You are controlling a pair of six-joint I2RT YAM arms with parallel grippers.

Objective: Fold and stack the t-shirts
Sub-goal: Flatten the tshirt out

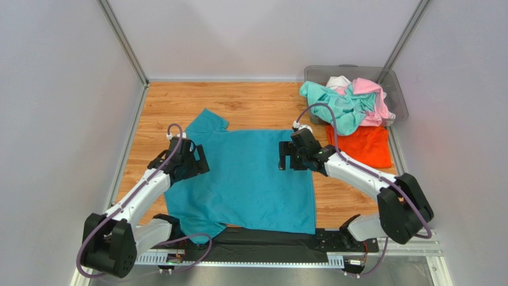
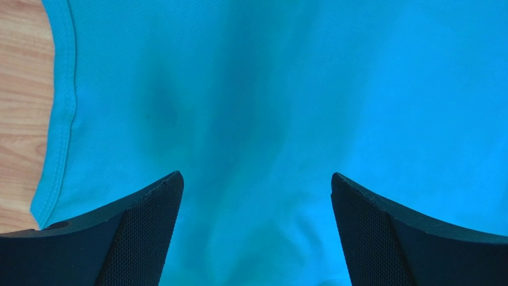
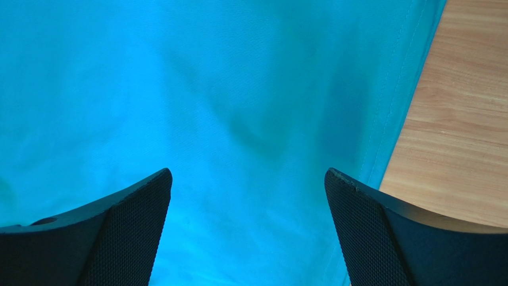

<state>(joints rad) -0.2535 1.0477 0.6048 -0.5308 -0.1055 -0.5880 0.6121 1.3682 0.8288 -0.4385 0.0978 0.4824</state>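
A teal-blue t-shirt (image 1: pixel 247 179) lies spread flat on the wooden table, one sleeve sticking out at the back left. My left gripper (image 1: pixel 192 161) hovers over its left edge, open, with only cloth (image 2: pixel 256 119) below the fingers. Over the shirt's right side my right gripper (image 1: pixel 286 157) stands open too, the hem and bare wood (image 3: pixel 459 131) showing beside its right finger. An orange t-shirt (image 1: pixel 361 146) lies flat at the right. Mint-green (image 1: pixel 334 104), pink (image 1: pixel 372 98) and white (image 1: pixel 338 81) t-shirts are bundled at the back right.
A grey translucent bin (image 1: pixel 396 89) at the back right corner holds the bundled shirts. White walls and metal posts close in the table on three sides. A black mat (image 1: pixel 268 241) lies along the near edge between the arm bases.
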